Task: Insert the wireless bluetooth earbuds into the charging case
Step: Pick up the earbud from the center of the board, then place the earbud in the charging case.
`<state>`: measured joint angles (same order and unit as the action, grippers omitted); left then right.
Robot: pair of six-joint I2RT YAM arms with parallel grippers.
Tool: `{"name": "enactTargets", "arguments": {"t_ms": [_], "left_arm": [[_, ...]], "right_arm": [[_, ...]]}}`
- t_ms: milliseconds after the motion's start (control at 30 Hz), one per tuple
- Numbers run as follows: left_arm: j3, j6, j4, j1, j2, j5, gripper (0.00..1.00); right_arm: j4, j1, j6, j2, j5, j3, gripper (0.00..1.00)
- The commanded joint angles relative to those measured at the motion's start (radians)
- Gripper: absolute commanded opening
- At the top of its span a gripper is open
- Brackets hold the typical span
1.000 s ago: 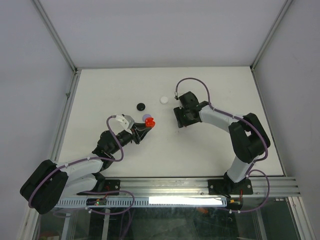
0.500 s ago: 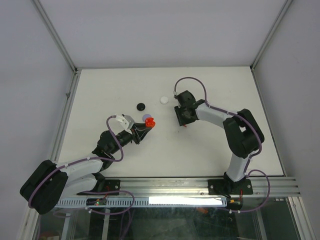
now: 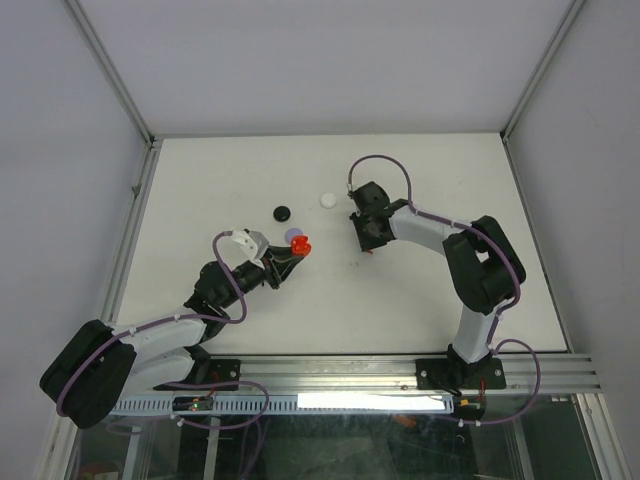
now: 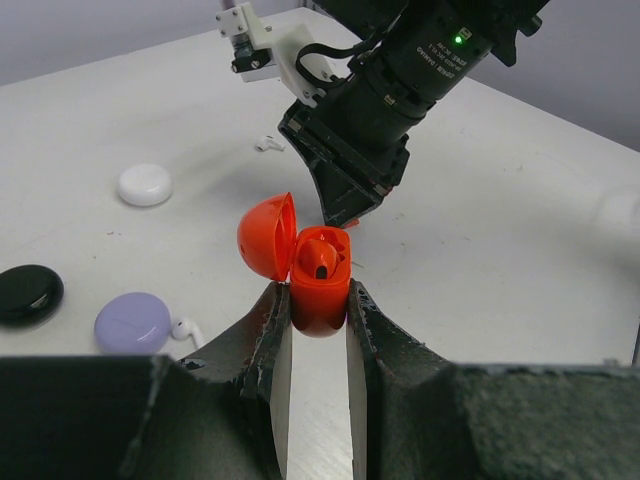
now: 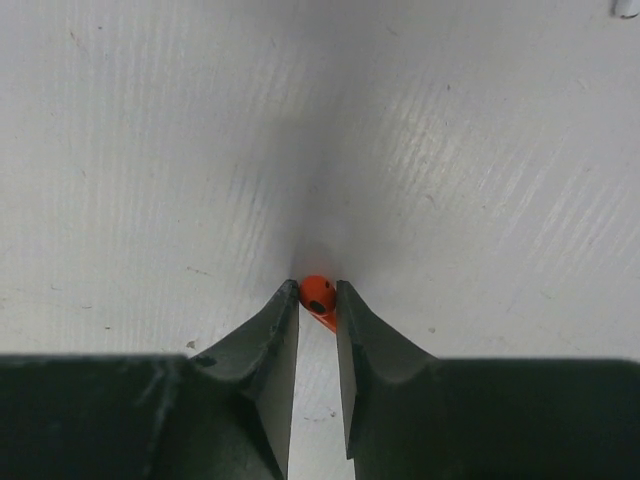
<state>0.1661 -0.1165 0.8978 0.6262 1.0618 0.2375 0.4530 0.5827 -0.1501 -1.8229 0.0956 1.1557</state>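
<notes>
**R end effector** (image 5: 316,300): fingers pressed together on the red earbud (image 5: 318,291), which lies on the worktop (image 5: 450,150). The bud's head sits between the tips. Its stem runs out low and to one side, so the long axis is near flat, not vertical.

**L end effector** (image 4: 318,296): pinching the red charging case (image 4: 320,280), lid (image 4: 267,236) hinged open. One red bud appears seated inside.

**Relation:** the case lies near, to the L of the R end effector. The R arm is nearer the bud.

**Est. next:** lift, turn stem-down, cross to case.

**Vs. 1 s earlier:** R fingers closed in and R elbow folded inward. L arm and case unmoved.
</notes>
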Motion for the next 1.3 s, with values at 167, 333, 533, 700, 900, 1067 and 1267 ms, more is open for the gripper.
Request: {"name": "enactTargets", "arguments": {"t_ms": [167,333,533,700,900,1067,1267], "left_arm": [[-0.032,0.033,0.164,-0.008,-0.019,0.022,0.0],[-0.077,0.051,0.265,-0.009,-0.016,0.032,0.0],[-0.111,0.076,0.437,-0.009,0.026,0.056,0.0],[-0.103,0.108,0.483,-0.008,0.034,0.092,0.0],[-0.08,0.136,0.502,-0.008,0.023,0.136,0.0],[-0.061,0.136,0.503,-0.008,0.023,0.176,0.0],[-0.053,0.096,0.523,-0.007,0.005,0.209,0.0]], "right_arm": [[-0.03,0.049,-0.031,0.113,-0.011,0.011,0.2],[-0.085,0.092,-0.073,0.249,-0.045,-0.027,0.19],[-0.199,0.164,-0.139,0.433,-0.078,-0.089,0.19],[-0.329,0.23,-0.21,0.607,-0.086,-0.187,0.19],[-0.521,0.285,-0.298,0.768,-0.118,-0.298,0.19],[-0.643,0.322,-0.332,0.804,-0.173,-0.331,0.19],[-0.781,0.37,-0.35,0.79,-0.187,-0.367,0.19]]}}
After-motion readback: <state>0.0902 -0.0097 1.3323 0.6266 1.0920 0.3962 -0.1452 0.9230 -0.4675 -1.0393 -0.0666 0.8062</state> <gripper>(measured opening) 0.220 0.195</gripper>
